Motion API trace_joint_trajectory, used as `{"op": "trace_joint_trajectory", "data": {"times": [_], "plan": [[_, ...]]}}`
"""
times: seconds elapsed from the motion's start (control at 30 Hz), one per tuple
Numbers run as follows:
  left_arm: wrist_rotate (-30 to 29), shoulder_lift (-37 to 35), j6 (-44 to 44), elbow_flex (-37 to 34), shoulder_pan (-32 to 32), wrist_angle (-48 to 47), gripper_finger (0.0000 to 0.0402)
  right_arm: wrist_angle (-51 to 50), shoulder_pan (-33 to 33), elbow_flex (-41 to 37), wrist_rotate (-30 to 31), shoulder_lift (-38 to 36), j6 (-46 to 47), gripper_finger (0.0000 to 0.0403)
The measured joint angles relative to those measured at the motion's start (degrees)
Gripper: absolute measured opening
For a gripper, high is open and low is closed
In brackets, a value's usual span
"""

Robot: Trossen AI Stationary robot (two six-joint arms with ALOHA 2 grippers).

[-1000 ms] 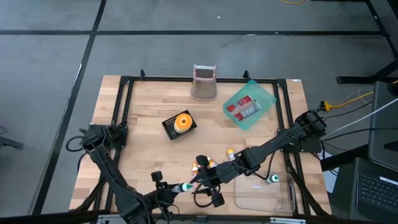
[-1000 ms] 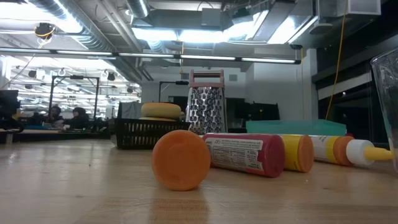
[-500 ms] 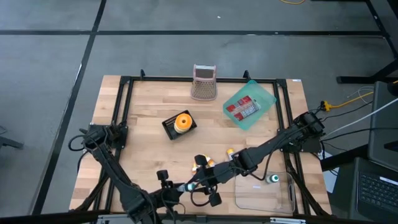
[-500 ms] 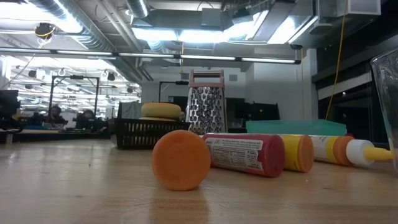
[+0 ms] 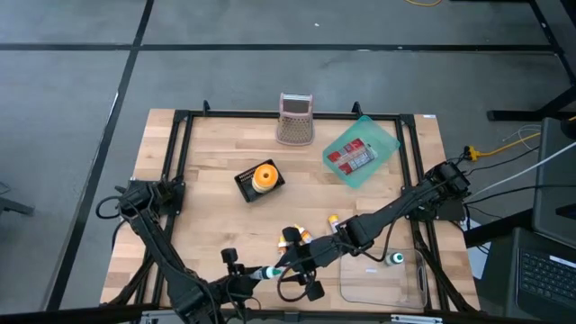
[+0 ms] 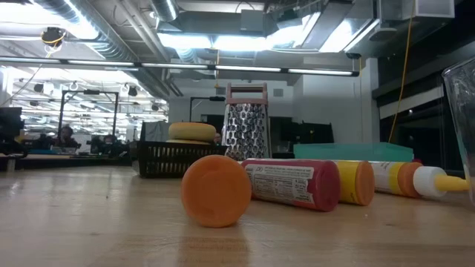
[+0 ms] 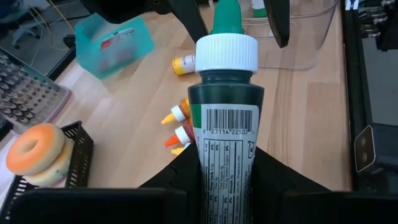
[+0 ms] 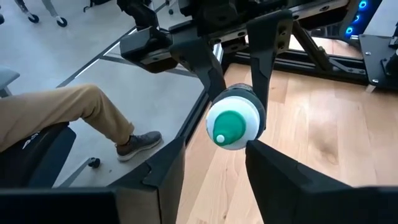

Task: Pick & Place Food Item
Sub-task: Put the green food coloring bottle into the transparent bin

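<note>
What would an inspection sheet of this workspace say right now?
Surface: light wooden table, black frame.
Job's things: dark green, white-capped squeeze bottle in mid-air; orange ring doughnut in black basket.
Clutter: metal grater; teal tray with red packets; small yellow and orange squeeze bottles; clear plastic container.
Grippers: left gripper shut on the bottle; right gripper open, fingers flanking its cap.
Cables: yellow cable off the right edge.
Surroundings: seated person's leg beside the table.
</note>
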Motion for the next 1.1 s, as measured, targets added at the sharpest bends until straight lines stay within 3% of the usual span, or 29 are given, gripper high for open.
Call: {"op": "trace_joint_trajectory", "data": {"times": [0.23, 0.43, 0.77, 1.1], "plan": [[0.8, -0.1, 1.7, 0.0, 0.6, 1.6, 0.0084, 0.7, 0.0, -0.1, 0.1, 0.0, 0.0, 0.0176], [1.0, -0.1, 1.7, 0.0, 1.1, 1.8, 0.0084, 2.7, 0.0, 0.0, 4.3, -0.1, -0.1, 0.0176], [2.1, 0.0, 1.6, 0.0, 0.7, 1.5, 0.0084, 0.8, 0.0, 0.0, 1.7, -0.1, -0.1, 0.0176], [1.7, 0.0, 1.2, 0.0, 0.4, 1.4, 0.0084, -0.1, 0.0, 0.0, 1.7, -0.1, 0.0, 0.0130]]}}
